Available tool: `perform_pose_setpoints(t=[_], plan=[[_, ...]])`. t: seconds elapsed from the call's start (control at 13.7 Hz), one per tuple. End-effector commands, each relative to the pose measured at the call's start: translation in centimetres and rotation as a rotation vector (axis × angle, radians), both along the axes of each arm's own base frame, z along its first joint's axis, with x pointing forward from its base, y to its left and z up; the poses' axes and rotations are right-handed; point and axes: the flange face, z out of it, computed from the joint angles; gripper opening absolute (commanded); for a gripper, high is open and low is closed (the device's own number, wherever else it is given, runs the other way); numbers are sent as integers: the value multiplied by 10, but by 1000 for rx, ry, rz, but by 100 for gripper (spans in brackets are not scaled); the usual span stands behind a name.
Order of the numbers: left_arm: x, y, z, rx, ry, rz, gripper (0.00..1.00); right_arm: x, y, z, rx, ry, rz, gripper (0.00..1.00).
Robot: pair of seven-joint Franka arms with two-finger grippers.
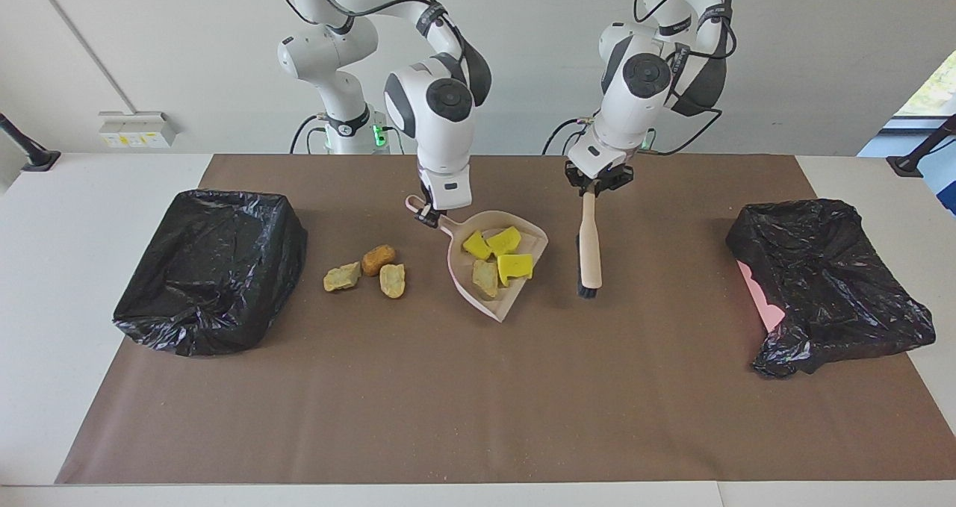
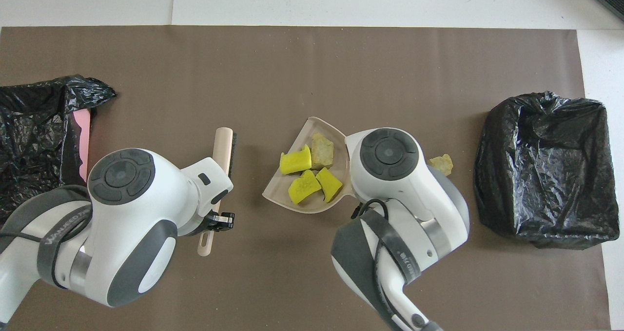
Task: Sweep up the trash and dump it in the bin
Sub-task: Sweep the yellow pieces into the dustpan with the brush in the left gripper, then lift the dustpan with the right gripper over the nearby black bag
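Now right gripper (image 1: 429, 216) clamps dustpan (image 1: 515, 296) handle, four chunks (image 1: 502, 256) inside; left gripper (image 1: 597, 184) grips brush (image 1: 591, 249), clear gap between; three loose chunks (image 1: 365, 270) near bin (image 1: 213, 268).

One camera sits high across the table and faces the two robots, far enough to take in the whole brown paper mat (image 1: 478, 387); the other hangs high above the robots' own end and looks steeply down, closer to the arms; both share the mat, the pale pink plastic dustpan (image 1: 515, 298) (image 2: 297, 138) and both black-bagged bins (image 1: 213, 268) (image 2: 546, 167).
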Motion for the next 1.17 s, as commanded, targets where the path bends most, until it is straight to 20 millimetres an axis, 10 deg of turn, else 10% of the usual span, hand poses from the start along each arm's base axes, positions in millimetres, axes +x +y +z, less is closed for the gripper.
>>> perform_pose_setpoints(t=[0.0,0.29,0.73,0.88,1.1], plan=[[-39,-8,-4,37,-17,62,0,4,-59,52,27,-45,-36,0],[-110,-67,-26,79,-33,115,0,35,-200,107,39,-101,-72,0],[-210,-133,-74,53,-68,150,0,27,-417,120,-49,-133,68,0],[-238,-148,-82,29,-88,171,0,15,-461,125,-130,-124,119,0],[-264,-160,-88,16,-74,149,0,6,-472,126,-308,-3,304,0]])
